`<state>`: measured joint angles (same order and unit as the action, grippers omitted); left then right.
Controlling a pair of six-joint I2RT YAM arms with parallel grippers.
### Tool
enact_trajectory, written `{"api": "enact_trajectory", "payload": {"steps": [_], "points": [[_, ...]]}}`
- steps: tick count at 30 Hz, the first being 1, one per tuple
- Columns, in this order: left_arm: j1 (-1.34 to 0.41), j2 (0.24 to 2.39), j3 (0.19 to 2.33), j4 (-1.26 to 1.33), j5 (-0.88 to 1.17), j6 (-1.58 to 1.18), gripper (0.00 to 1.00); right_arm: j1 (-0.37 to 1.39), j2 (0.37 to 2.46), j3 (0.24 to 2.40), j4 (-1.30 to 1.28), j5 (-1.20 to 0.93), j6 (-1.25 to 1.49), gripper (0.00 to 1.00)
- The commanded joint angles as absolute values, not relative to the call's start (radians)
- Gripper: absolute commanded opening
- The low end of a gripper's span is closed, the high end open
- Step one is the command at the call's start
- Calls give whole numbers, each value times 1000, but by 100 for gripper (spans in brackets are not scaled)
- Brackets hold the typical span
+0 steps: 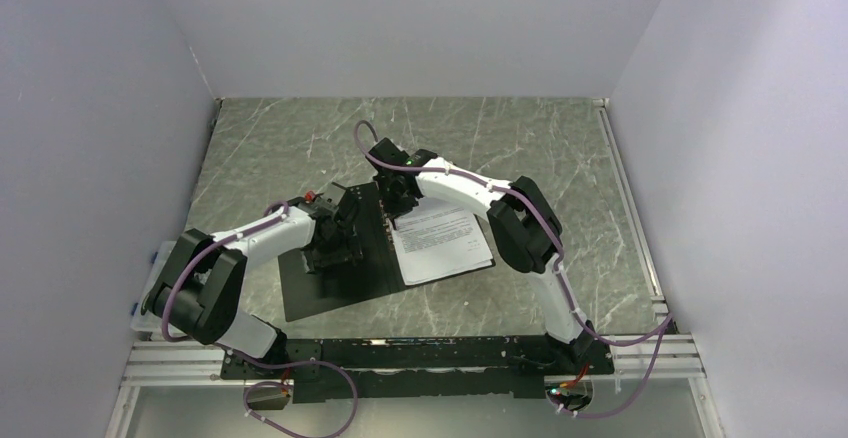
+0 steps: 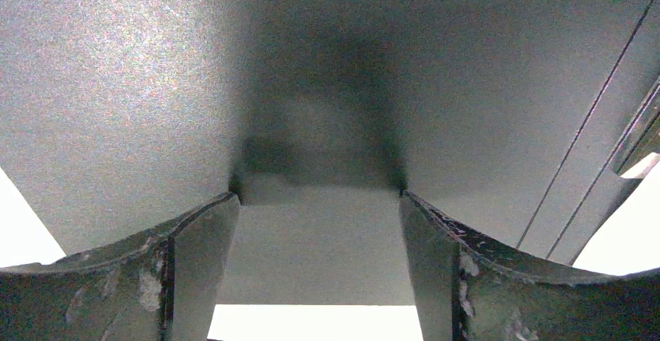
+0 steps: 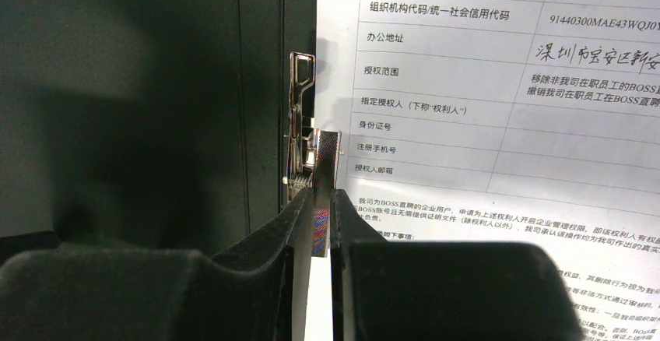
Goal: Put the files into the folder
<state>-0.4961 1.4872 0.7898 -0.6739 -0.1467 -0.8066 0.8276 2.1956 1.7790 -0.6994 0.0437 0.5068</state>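
Right wrist view: the right gripper (image 3: 321,201) pinches the clip (image 3: 301,123) beside the files (image 3: 482,123). The left gripper (image 2: 319,197) spreads wide over the folder (image 2: 117,68), empty.

Black folder (image 1: 330,295) open flat; files (image 1: 445,243) on right leaf, seemingly against clip (image 3: 300,115).
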Motion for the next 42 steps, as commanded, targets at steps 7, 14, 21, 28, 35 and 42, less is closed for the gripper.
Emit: {"api": "enact_trajectory", "payload": {"steps": [7,14,21,28,35,42], "points": [[-497,1533,706,-634,-85,-841,82,853,2163,1733,-692,46,520,11],[-496,1540,698,-623,-75,-851,82,863,2135,1694,-684,50,529,9],[-495,1543,696,-618,-72,-857,82,871,2109,1671,-676,60,537,9],[-495,1549,695,-614,-67,-860,82,871,2075,1654,-661,74,553,12],[-495,1552,695,-611,-66,-859,82,871,2030,1686,-704,137,542,17],[-495,1556,691,-605,-64,-859,81,881,1993,1729,-709,118,538,20]]}}
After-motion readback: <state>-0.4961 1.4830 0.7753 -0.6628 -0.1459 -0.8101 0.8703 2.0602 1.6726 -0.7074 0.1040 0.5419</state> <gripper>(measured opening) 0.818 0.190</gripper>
